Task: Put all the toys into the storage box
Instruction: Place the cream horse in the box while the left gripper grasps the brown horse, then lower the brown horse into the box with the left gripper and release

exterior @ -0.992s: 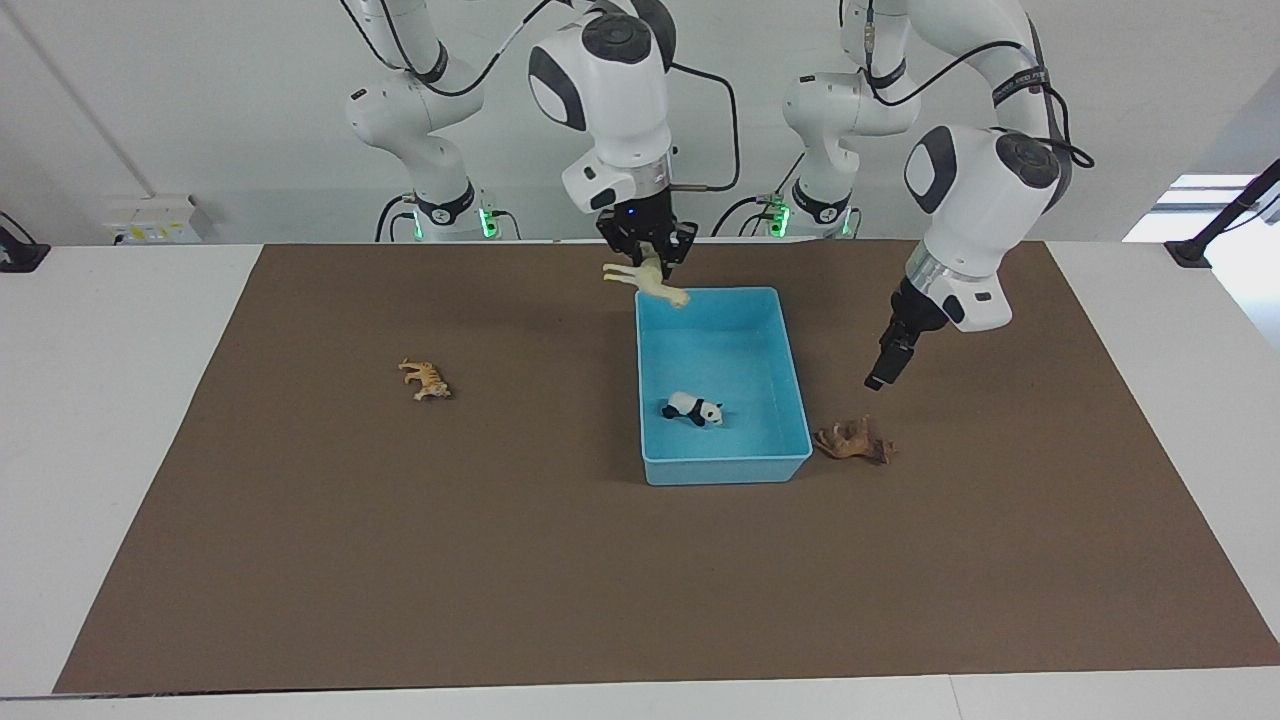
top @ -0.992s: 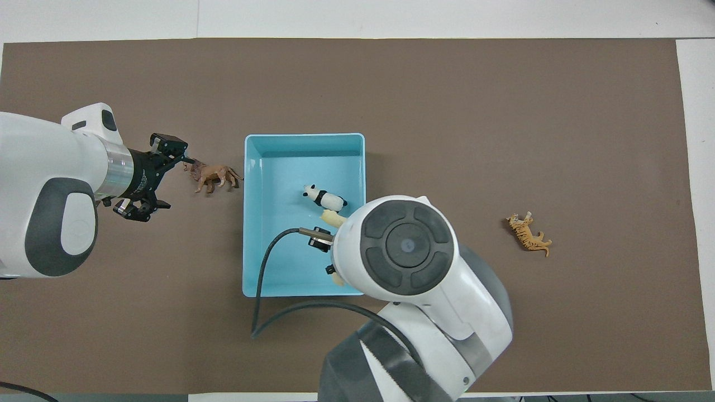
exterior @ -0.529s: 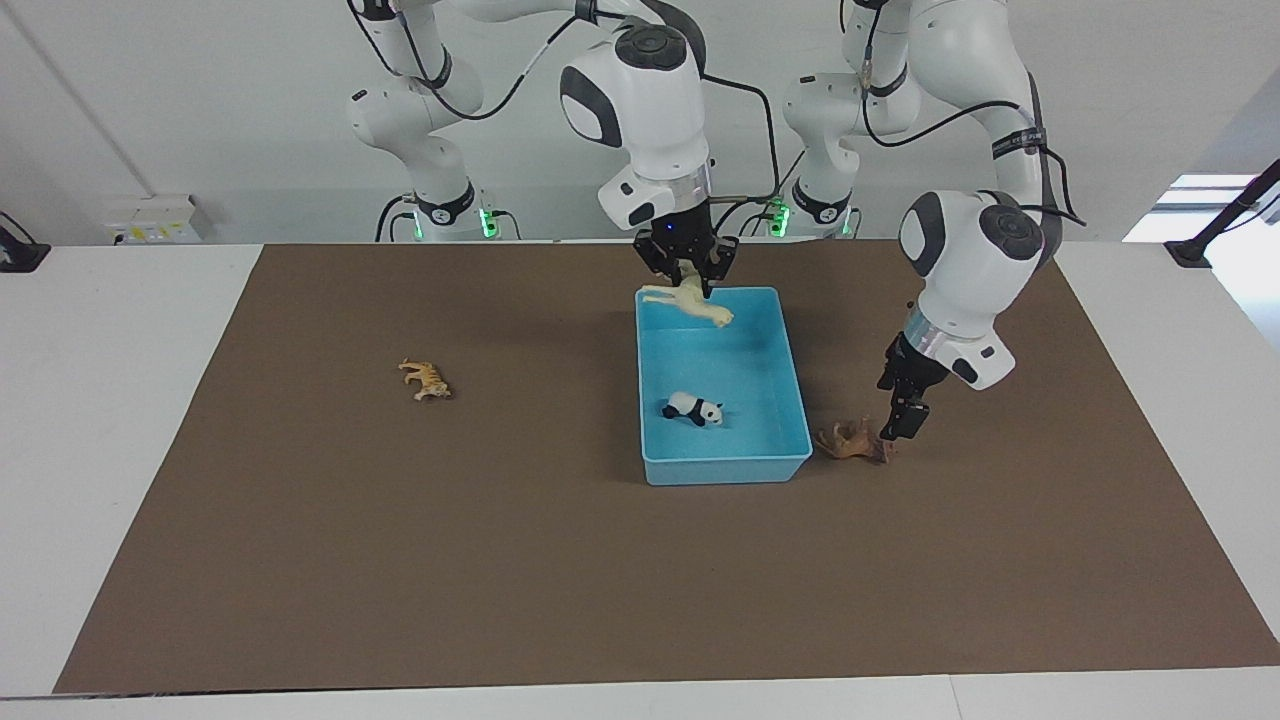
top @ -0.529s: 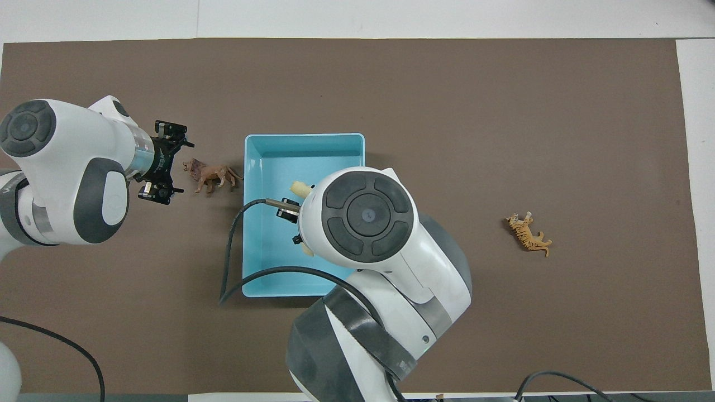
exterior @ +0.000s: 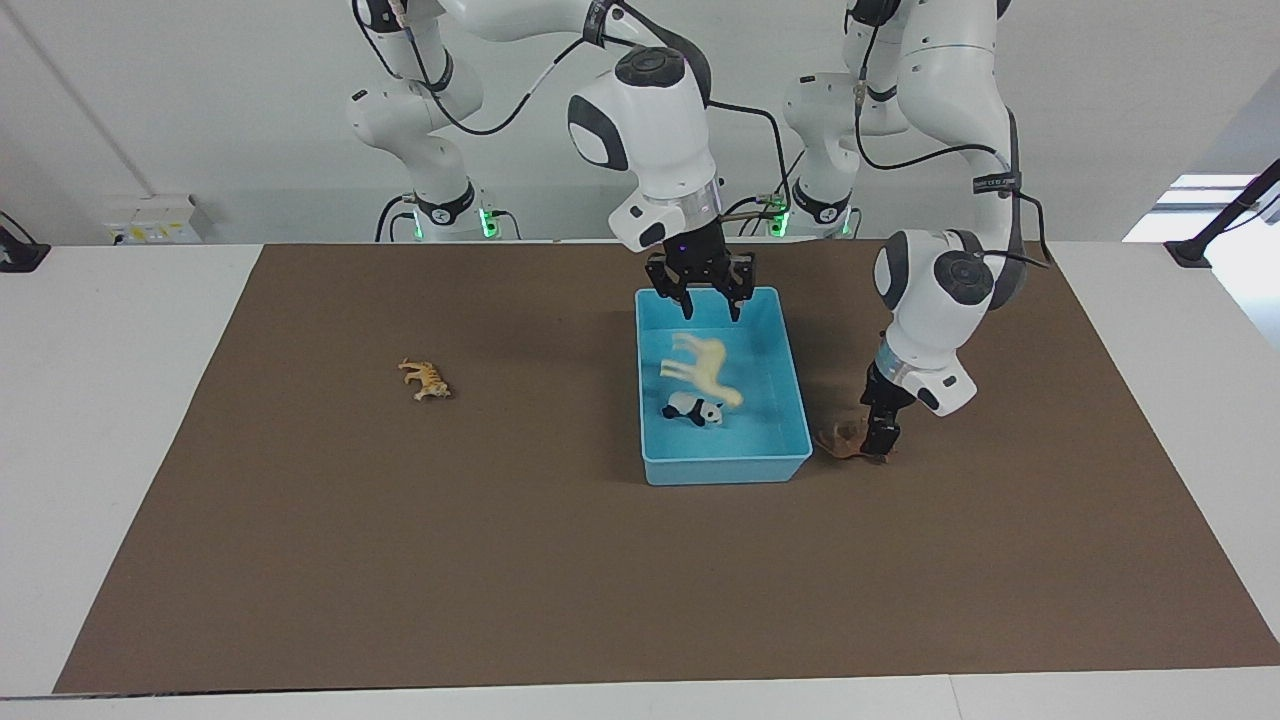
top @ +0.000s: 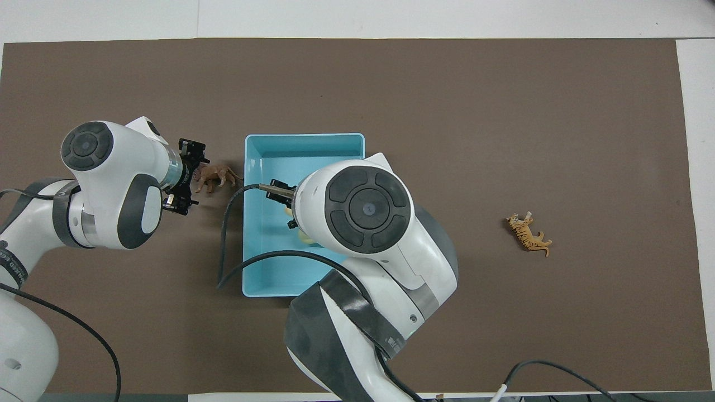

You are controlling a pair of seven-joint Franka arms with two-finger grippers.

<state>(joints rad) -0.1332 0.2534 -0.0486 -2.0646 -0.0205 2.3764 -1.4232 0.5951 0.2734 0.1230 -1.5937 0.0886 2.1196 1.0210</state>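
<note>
Llama [exterior: 703, 366] sits in the storage box [exterior: 785, 375] under the spread-fingered right gripper [exterior: 708, 300]; left gripper [exterior: 880, 440], fingers apart, straddles the brown animal [exterior: 838, 440].

Toy animals: four
Llama [exterior: 703, 367]: one
Panda [exterior: 694, 409]: one
Tiger [exterior: 425, 379]: one
Dark brown animal [top: 217, 177]: one
Light blue storage box [exterior: 720, 467]: one
Brown table mat [exterior: 400, 560]: one
Robot arms: two

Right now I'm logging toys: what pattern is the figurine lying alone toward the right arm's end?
Orange with dark stripes: a tiger, clearest in the overhead view.
</note>
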